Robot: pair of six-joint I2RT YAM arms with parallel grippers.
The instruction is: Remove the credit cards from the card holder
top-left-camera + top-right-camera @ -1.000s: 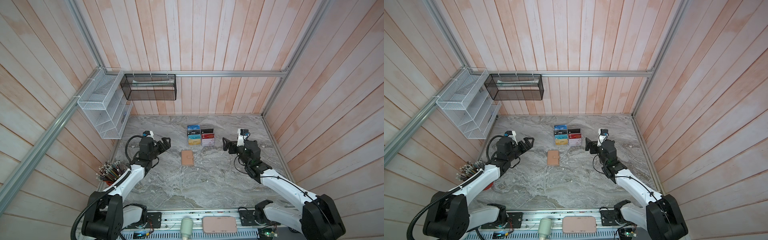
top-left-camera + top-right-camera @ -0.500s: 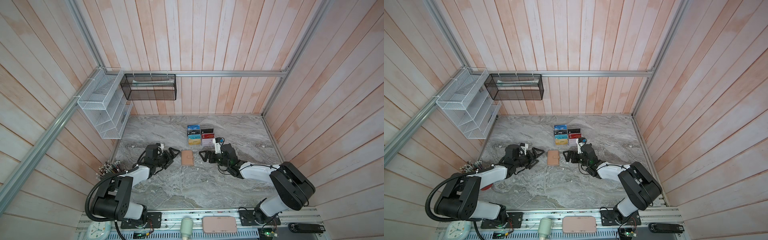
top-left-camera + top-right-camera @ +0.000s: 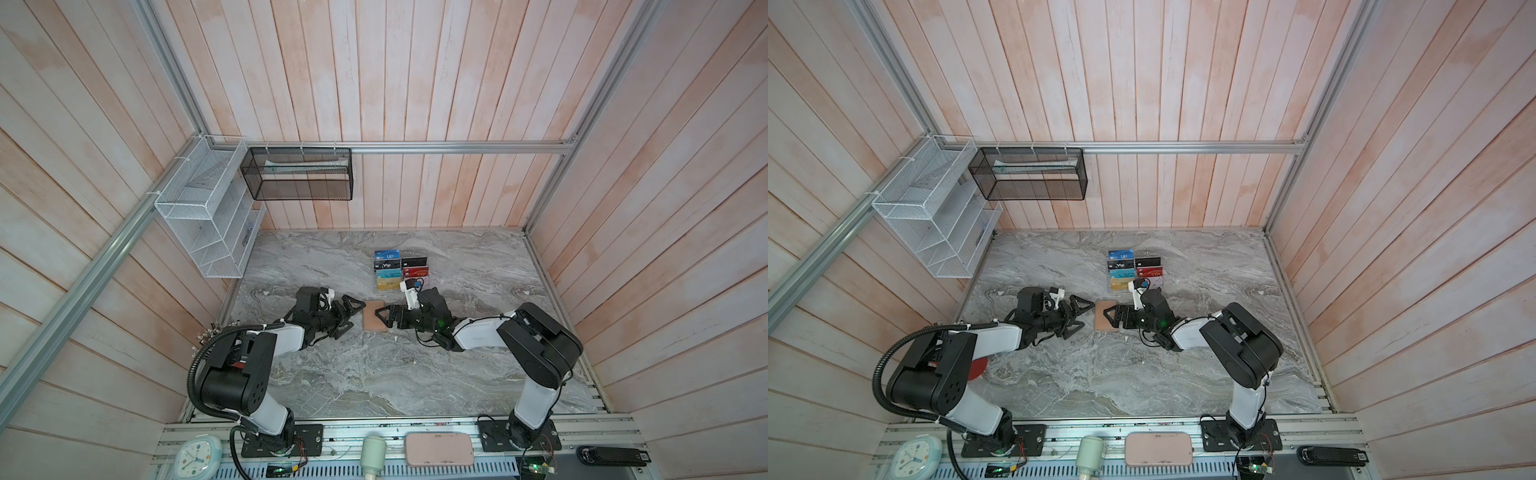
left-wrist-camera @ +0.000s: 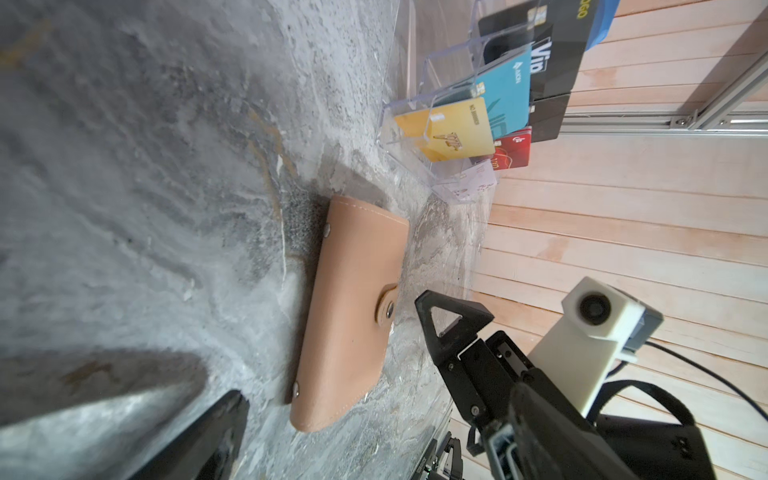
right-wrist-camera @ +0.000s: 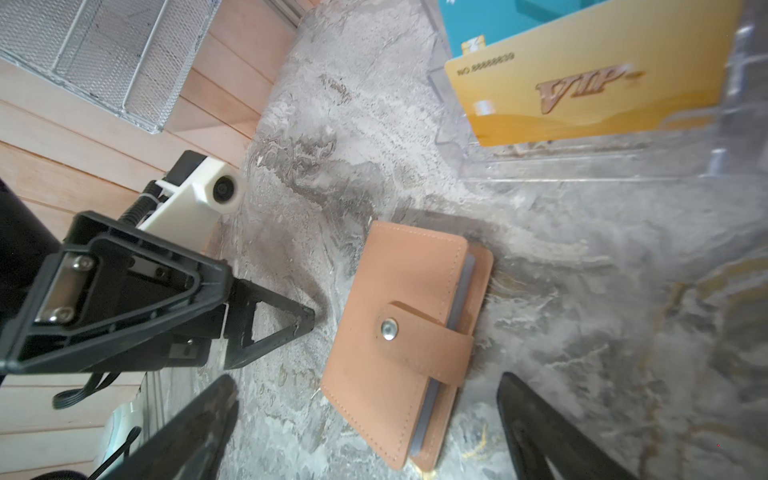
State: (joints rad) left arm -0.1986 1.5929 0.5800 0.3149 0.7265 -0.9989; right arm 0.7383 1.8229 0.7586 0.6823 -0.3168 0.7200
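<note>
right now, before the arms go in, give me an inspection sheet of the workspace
surface: grey marble top, a few pale flecks
job's things: card holder lying flat, snap shut; credit cards not visible
clutter: clear rack of coloured cards behind the holder
tools: left tool and right tool open, flanking the holder, neither gripping
cables: black hose on left arm, clear of the holder
surroundings: white wire basket, black mesh basket on walls; clock, pink case on front rail

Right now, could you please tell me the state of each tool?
Left tool: open, holding nothing, beside the card holder.
Right tool: open, holding nothing, on the card holder's other side.
</note>
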